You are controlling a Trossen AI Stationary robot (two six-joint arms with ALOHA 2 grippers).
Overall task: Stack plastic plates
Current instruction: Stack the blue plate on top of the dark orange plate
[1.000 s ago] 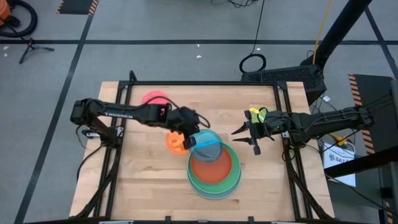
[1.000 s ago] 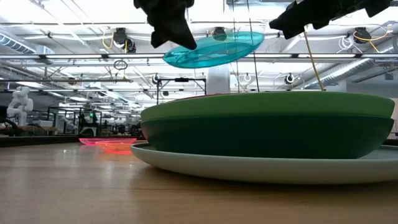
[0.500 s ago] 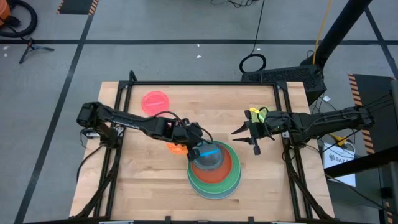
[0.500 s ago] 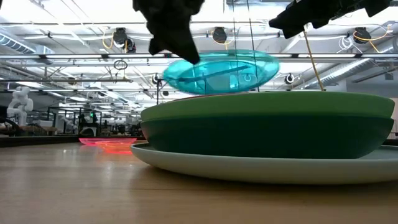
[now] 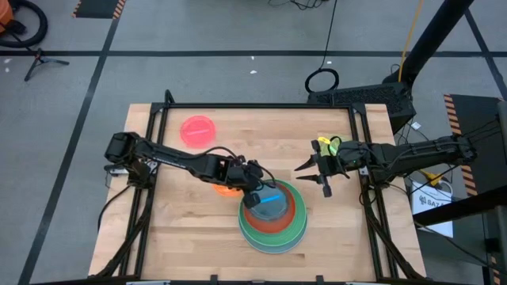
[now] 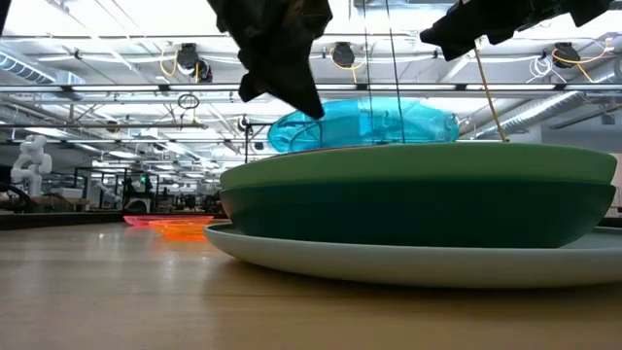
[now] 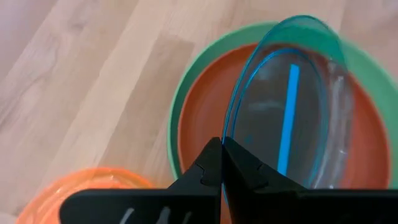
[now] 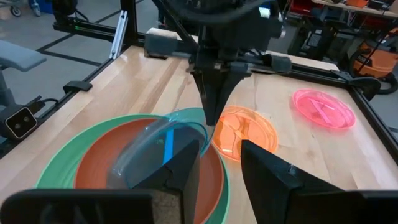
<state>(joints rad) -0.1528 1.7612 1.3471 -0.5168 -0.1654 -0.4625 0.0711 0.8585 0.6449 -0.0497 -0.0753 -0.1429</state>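
Note:
A stack of plastic plates (image 5: 273,226) stands near the table's middle, with light blue at the bottom, then dark green (image 6: 418,209), green (image 6: 418,160) and red-orange (image 7: 202,127). My left gripper (image 7: 222,163) is shut on a small translucent cyan plate (image 5: 271,202) just over the red-orange one. In the low view the green rim hides the cyan plate's (image 6: 364,124) underside. A small orange plate (image 8: 244,134) lies flat left of the stack, and a pink plate (image 5: 197,129) lies at the far left. My right gripper (image 5: 315,171) hangs open, right of the stack. My left gripper pinches the cyan plate's rim (image 7: 227,132) between its two shut fingers, on the plate's left side. The fingers slant down from the table's left. The plate is tilted over the red-orange plate; whether it touches that plate, I cannot tell.
Bare wood lies near the front edge (image 5: 198,245) and at the far right (image 5: 317,127). A black frame rail (image 5: 253,105) runs along the table's far edge. Beyond the table, in the low view, are workshop racks.
My left gripper has gone down and toward the table's right and near edges, carrying the cyan plate from above the stack's far left rim to low over its middle. It has stayed shut. The orange plate beneath the arm shows less.

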